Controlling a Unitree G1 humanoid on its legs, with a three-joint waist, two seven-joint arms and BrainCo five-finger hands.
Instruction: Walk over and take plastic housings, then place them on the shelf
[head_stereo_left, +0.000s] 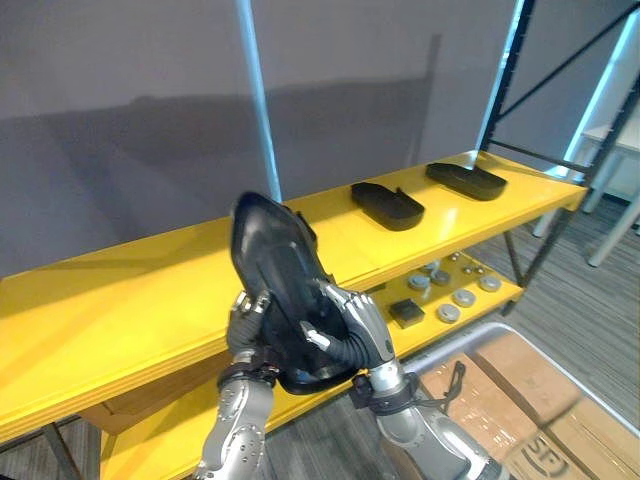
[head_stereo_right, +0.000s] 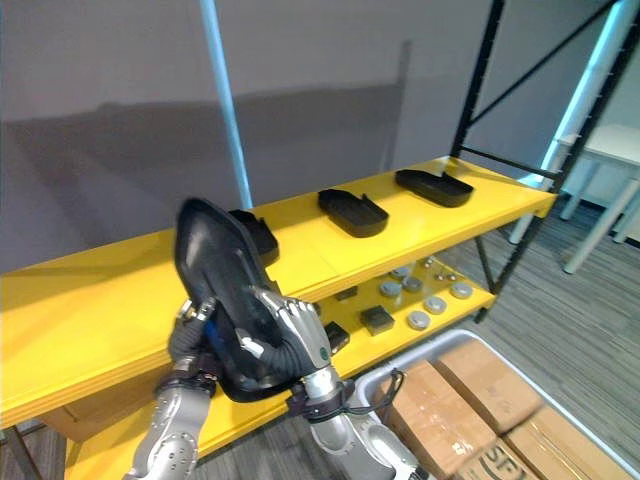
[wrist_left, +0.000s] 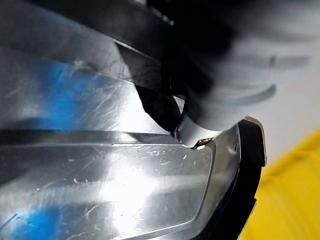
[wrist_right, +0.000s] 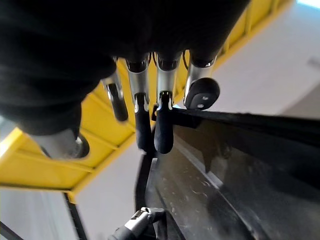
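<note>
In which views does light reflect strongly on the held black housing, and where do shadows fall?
Left wrist view: the held housing carries strong white glare and blue reflections, with fine scratches lit up. Right wrist view: it looks dark, with only a faint sheen. Left eye view: a broad soft shadow lies on the grey wall above the yellow shelf, which shines mildly.

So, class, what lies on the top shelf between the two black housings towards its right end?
Nothing. Between the nearer housing and the farther housing, the yellow top shelf is bare, as both eye views show.
</note>
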